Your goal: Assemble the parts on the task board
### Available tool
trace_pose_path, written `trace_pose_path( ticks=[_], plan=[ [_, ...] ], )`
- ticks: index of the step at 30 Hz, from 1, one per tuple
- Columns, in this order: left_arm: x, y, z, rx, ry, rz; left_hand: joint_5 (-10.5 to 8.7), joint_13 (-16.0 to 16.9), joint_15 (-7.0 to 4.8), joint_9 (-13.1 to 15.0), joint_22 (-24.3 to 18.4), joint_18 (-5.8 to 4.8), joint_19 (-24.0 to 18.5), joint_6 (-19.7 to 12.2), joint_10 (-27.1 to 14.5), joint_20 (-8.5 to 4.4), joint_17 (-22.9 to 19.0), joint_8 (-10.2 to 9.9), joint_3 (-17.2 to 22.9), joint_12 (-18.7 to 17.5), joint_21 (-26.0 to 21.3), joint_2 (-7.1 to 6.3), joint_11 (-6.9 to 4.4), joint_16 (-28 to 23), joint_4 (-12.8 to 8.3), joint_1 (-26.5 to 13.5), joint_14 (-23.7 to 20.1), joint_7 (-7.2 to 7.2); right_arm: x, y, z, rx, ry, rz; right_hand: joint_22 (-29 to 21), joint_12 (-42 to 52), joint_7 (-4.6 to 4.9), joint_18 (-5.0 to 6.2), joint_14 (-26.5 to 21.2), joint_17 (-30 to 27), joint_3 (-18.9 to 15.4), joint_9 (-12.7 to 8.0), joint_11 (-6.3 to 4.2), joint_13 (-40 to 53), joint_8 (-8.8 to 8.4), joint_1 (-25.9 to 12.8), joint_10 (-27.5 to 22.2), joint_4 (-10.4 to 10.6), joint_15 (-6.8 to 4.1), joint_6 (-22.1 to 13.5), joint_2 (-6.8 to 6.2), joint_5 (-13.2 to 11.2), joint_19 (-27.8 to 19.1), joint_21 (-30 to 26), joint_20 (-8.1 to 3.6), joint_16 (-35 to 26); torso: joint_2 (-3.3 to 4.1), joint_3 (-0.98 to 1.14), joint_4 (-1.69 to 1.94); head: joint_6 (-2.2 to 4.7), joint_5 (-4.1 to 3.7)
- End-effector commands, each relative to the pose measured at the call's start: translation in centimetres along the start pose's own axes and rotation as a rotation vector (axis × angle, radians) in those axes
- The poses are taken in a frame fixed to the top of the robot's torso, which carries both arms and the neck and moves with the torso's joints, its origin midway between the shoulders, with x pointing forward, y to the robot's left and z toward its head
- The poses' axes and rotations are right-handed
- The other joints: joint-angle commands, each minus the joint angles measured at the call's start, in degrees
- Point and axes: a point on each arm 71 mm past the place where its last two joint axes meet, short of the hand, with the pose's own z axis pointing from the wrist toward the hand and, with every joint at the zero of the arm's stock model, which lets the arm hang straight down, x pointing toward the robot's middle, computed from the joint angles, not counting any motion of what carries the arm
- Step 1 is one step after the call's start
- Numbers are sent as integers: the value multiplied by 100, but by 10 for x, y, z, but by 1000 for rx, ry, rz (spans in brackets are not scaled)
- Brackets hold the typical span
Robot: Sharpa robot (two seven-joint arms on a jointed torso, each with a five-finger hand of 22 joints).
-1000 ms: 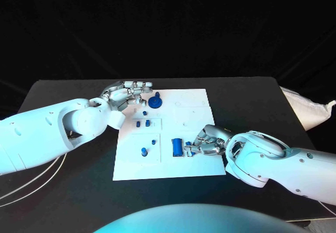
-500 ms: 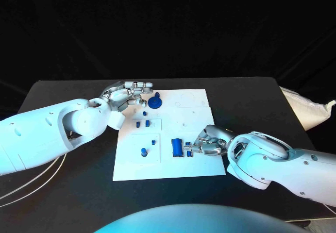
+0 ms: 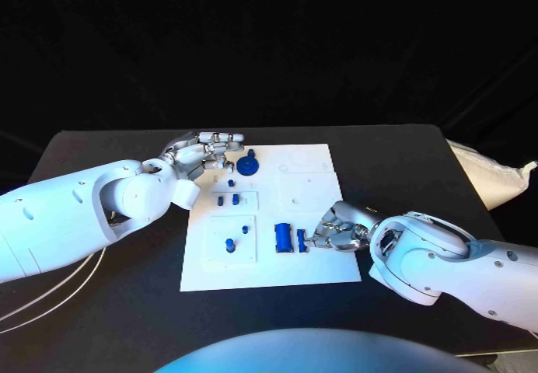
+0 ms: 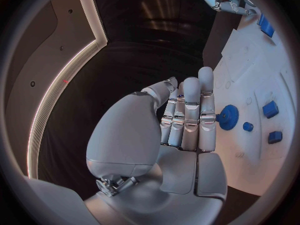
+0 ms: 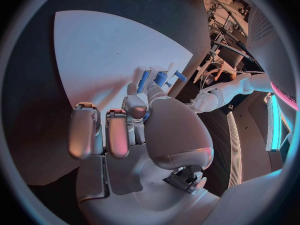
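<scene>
No writing readable; left robot hand fingers straight, holding nothing beside blue gear; right robot hand closed and empty above small blue part on task board

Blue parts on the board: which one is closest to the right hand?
The thin blue bar, below the right hand's fingertips. The wider blue block lies just beyond it; the other parts sit nearer the left hand.
</scene>
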Motion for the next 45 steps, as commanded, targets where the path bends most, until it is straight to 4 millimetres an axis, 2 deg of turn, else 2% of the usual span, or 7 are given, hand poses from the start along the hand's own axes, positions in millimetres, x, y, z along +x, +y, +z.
trace_pose_path(
  ticks=[1,10,22,34,35,44,45],
  plan=[
    [2,-1,1,12,17,0,31,-7,3,-6,7,55,-33,-42,-49,9,-5,19,3,24,-13,-8,4,-12,-40,11,-44,7,-3,0,1,-65,-7,50,-186,-365,96,-13,316,89,-38,-43,63,-241,-122,71,-188,-22,4,-186,-8,78,-67,-98,17,-159,-12,-8,4,30,-7],
    [-5,1,4,31,-58,9,19,-11,43,0,-22,43,-226,-53,-88,42,-91,43,-45,79,-118,-5,25,-148,-8,-115,-311,20,-49,-15,19,-198,-51,376,-1237,-1696,288,177,82,-816,-105,-177,238,-1173,-405,434,-855,-201,150,-630,38,146,-538,-771,144,-913,-140,-14,24,215,-79],
    [-32,10,17,80,-224,-20,14,-135,391,-10,-974,-4,-1867,-2,-126,394,-1475,70,3,-124,-1539,114,101,-2592,105,-337,-1449,-54,-120,-48,73,-315,-280,853,-5147,-4273,824,544,-1892,-4941,142,-586,866,-3770,-497,889,-2236,-365,814,-1366,195,232,-2386,-4888,746,-6042,-481,-53,-33,579,-40],
    [-50,14,34,132,-325,0,14,-135,713,-14,-2434,79,-2374,-252,-220,839,-2321,-179,-113,-821,-2352,70,314,-4479,155,-355,-1401,-104,-137,-58,115,-391,-305,953,-6220,-4758,831,574,-1726,-6447,187,-1199,953,-5497,-532,658,-1944,-816,1010,-1100,420,66,-2000,-6441,1020,-7571,-615,65,-55,1063,60],
    [-47,18,34,82,-293,0,-179,-488,468,-386,-3321,-293,-3757,-1912,-2067,380,-2473,-544,-860,-1199,-2707,245,-6,-4817,246,-2656,-3085,-409,-137,-61,114,-303,-338,879,-6360,-4974,483,201,-3761,-6719,93,-1439,705,-5765,-902,-1604,-3757,-1160,441,-2763,95,-351,-3873,-6839,670,-7729,-586,25,-36,987,37],
    [-36,23,28,98,-328,29,-596,-488,306,-386,-3967,-397,-4668,-2997,-3246,106,-2889,-544,-1383,-1199,-2707,679,-160,-5101,246,-4129,-4124,-597,-124,-49,109,-303,-378,921,-6772,-5527,256,102,-5003,-7015,93,-1661,541,-6089,-902,-3131,-4877,-1160,441,-3801,95,-609,-5008,-7197,436,-8203,-789,107,60,1245,118],
    [-32,24,25,104,-340,39,-596,-488,-118,-386,-4052,-419,-4793,-3146,-3411,66,-2889,-544,-1452,-1199,-2707,679,-188,-5134,246,-4333,-4272,-621,-120,-45,107,-301,-391,935,-6772,-5527,233,102,-5135,-7033,93,-2071,523,-6109,-902,-3279,-4995,-1160,441,-3909,95,-636,-5130,-7224,414,-8203,-823,121,76,1287,131]
  ],
)
